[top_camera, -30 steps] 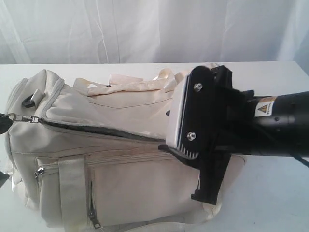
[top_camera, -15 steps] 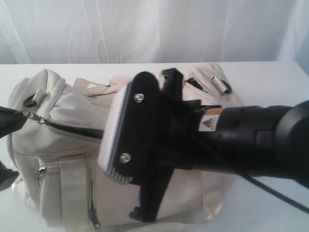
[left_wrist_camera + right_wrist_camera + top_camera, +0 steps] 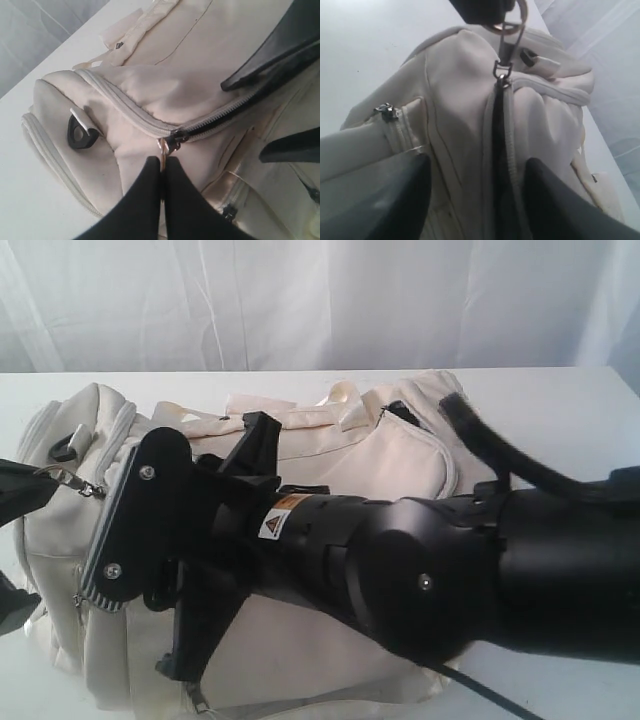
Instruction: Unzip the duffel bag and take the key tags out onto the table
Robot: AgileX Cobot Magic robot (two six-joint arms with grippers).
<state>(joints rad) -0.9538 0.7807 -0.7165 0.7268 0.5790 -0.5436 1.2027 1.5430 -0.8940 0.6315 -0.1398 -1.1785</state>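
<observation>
The cream duffel bag (image 3: 395,455) lies on the white table (image 3: 560,400). At the bag's left end my left gripper (image 3: 163,164) is shut on the metal ring of the main zipper pull (image 3: 163,146), just past the slider (image 3: 176,138). The zipper is open behind the slider, showing a dark slit (image 3: 497,150). My right gripper (image 3: 475,200) is open and hovers over that slit, one finger on each side. In the exterior view the right gripper (image 3: 135,620) covers the bag's left front. No key tags show in any view.
A black clip (image 3: 78,134) sits on the bag's end panel. A side pocket with its own zipper pull (image 3: 385,111) lies beside the right gripper. Webbing handles (image 3: 300,415) rest on top of the bag. A white curtain (image 3: 300,300) hangs behind the table.
The right arm has swept left across the bag, from its right end to just behind the zipper slider. The left gripper still holds the pull at the left end.
</observation>
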